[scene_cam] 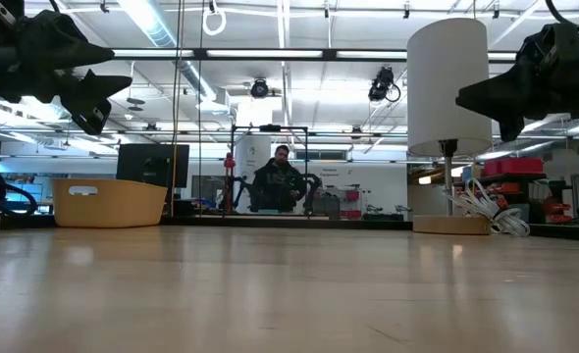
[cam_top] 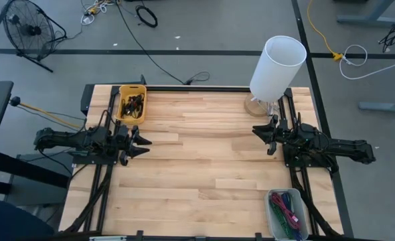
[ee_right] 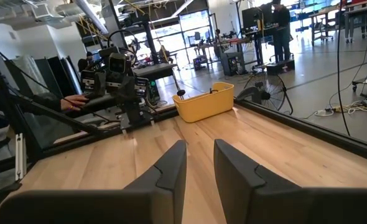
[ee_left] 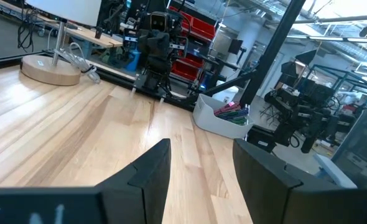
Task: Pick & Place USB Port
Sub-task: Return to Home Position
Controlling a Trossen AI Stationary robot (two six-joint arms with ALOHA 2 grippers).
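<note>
High view: the left tool (cam_top: 144,145) hangs over the tabletop (cam_top: 204,167), well apart from the white lamp (cam_top: 276,65) at the opposite side edge. Its fingers are spread and empty. The right tool (cam_top: 261,138) is just beside the lamp's base, its fingers slightly parted and gripping nothing. The yellow bin (cam_top: 132,88), holding black charger cables (cam_top: 134,106), stands along the same edge as the lamp, at the other corner. The gray bin (cam_top: 270,213), with violet charger cables (cam_top: 288,209) inside, sits on the lamp's side, at the opposite corner.

Low view: both tools hang above the wood, one on each side of the view. A person (scene_cam: 282,181) sits in the room beyond.

Left wrist view: a wide gap shows between the fingers, and the gray bin lies ahead.

Right wrist view: a narrow gap shows between the fingers, and the yellow bin lies ahead.
</note>
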